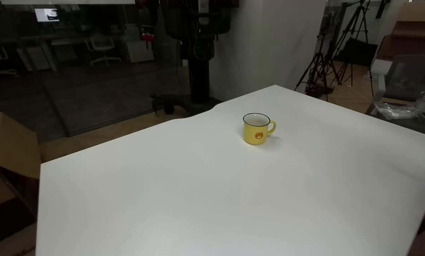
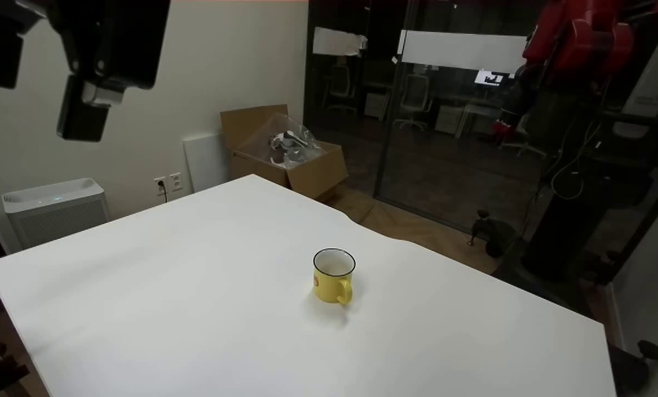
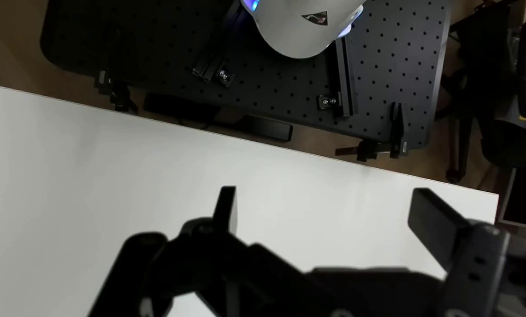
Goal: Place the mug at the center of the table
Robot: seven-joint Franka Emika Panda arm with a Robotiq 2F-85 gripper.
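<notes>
The yellow mug (image 1: 251, 134) stands upright on the white table (image 1: 169, 192). It has a dark rim line, a pale inside, an orange animal face and one loop handle. The mug (image 2: 328, 284) and the table (image 2: 197, 309) also show in an exterior view, with the mug's handle towards the camera. The mug is out of the wrist view. My gripper (image 3: 324, 207) is open and empty, with its fingers wide apart above the table (image 3: 91, 185) near one edge. In an exterior view the gripper (image 2: 41, 99) hangs at the upper left, high above the table and away from the mug.
The black perforated base plate (image 3: 272, 88) with the white robot base (image 3: 294, 31) lies beyond the table's edge in the wrist view. A cardboard box (image 2: 318, 171) and an air purifier (image 2: 59, 207) stand beyond the table. A dark stand (image 1: 200, 78) rises behind it.
</notes>
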